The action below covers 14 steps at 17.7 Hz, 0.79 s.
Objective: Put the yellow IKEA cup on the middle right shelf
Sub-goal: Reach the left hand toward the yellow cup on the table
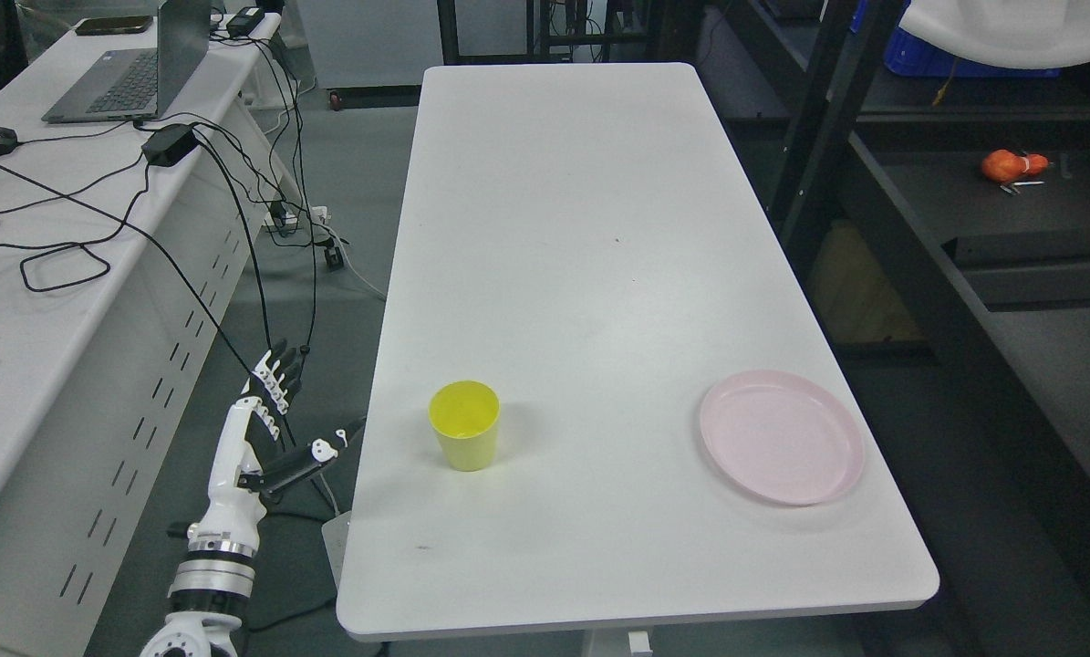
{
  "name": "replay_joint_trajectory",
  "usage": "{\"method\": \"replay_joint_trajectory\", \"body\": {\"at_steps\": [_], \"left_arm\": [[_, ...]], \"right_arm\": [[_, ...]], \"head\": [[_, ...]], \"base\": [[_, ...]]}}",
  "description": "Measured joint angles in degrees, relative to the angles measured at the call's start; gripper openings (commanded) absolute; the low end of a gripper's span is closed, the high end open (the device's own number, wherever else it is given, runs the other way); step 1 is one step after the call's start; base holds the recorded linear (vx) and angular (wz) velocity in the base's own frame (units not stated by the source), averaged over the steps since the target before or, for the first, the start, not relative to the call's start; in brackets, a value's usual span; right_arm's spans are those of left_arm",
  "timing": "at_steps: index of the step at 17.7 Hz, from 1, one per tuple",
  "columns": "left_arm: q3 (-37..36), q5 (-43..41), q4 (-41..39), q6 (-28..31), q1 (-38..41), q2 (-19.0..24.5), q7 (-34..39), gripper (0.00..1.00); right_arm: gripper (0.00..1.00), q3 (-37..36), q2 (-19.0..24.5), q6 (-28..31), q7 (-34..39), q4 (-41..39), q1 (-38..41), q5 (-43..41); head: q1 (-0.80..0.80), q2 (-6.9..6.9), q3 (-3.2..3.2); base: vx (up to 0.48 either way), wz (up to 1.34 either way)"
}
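Yellow cup sits upright near the front-left of the white tabletop, pink plate well off to its right. Left hand hangs beside the tabletop edge, fingers spread, empty.

Cup upright on table near front edge, plate well apart to its right.

You have one view only, from the head camera, set high and tilted steeply down over the near end of the white table. It faces along the table's length toward the far end, with a desk at left and dark shelving at right.
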Motion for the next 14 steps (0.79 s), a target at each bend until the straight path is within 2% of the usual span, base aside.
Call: {"method": "replay_joint_trajectory", "body": {"at_steps": [6, 14], "left_arm": [[-1.8, 2.5, 0.0, 0.0, 0.3, 0.0, -0.1, 0.99], [-6.4, 11.8, 0.5, -0.1, 0.2, 0.0, -0.2, 0.98]], "right_arm": [[0.99, 0.0, 0.0, 0.0, 0.0, 0.0, 0.0, 0.0], [0.99, 0.0, 0.0, 0.0, 0.0, 0.0, 0.0, 0.0]], "head": [[0.00, 0.00, 0.00], [0.00, 0.00, 0.00]], "base": [[-0.055, -0.01], [-0.014, -0.02]]}}
